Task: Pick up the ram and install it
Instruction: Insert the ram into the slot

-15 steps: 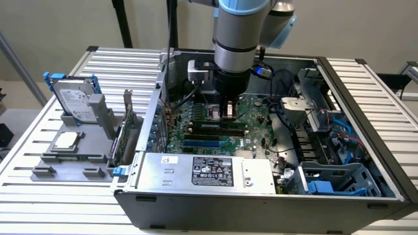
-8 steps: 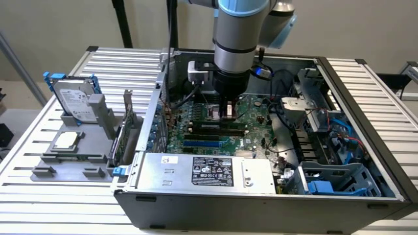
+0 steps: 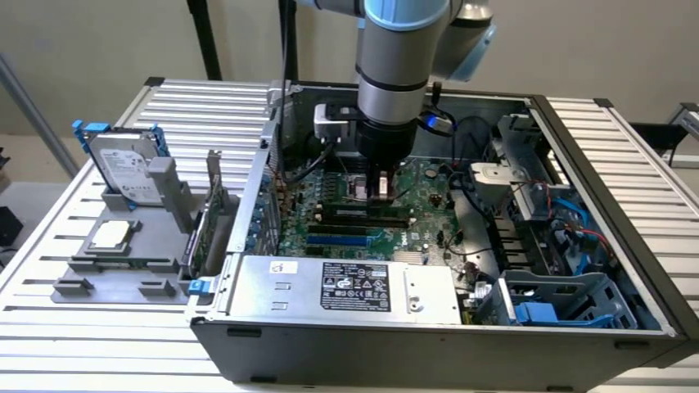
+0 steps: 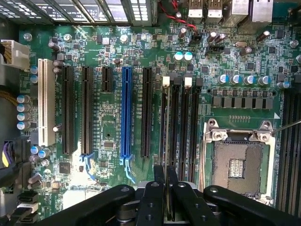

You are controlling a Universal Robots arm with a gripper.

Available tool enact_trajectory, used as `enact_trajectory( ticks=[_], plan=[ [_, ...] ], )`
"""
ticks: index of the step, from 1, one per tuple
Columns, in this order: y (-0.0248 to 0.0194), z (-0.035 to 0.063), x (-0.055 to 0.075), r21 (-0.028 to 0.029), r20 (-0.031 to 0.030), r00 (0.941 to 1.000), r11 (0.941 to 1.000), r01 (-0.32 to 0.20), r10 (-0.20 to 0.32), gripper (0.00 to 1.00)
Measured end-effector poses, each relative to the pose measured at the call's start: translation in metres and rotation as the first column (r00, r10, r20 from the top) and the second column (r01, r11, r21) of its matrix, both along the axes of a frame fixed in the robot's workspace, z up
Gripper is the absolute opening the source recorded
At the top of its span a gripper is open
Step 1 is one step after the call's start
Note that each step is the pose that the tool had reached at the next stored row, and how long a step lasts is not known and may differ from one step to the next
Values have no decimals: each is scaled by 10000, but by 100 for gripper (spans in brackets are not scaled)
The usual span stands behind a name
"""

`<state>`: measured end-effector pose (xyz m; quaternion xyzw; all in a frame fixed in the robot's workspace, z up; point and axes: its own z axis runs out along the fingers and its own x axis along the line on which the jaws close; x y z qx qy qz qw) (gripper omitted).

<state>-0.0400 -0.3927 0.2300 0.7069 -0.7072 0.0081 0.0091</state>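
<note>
My gripper [image 3: 381, 195] hangs inside the open computer case [image 3: 568, 123], just above the motherboard [image 3: 361, 229]. Its two black fingers [image 4: 159, 188] stand close together, shut on the ram [image 4: 168, 200], a thin board seen edge-on between them. In the exterior view the ram [image 3: 382, 188] shows as a thin dark-green board under the wrist. The gripper [image 4: 165, 170] sits directly over the row of black memory slots [image 4: 181, 122] with white latches [image 4: 165, 81], in line with the slots nearest the long black expansion slot.
A bare CPU socket [image 4: 237, 165] lies beside the memory slots, and a blue expansion slot [image 4: 126, 113] on their other side. Outside the case, a grey fixture [image 3: 120, 262] carries a hard drive with blue rails [image 3: 123, 168] and a green card [image 3: 208, 221]. The power supply [image 3: 339, 286] fills the left and middle of the case front.
</note>
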Motion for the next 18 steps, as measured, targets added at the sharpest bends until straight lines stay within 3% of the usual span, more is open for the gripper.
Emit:
enact_trajectory(
  ticks=[18],
  plan=[
    [20, -35, 0, -80, -11, 10000, 9999, 89, -89, 14]
  ],
)
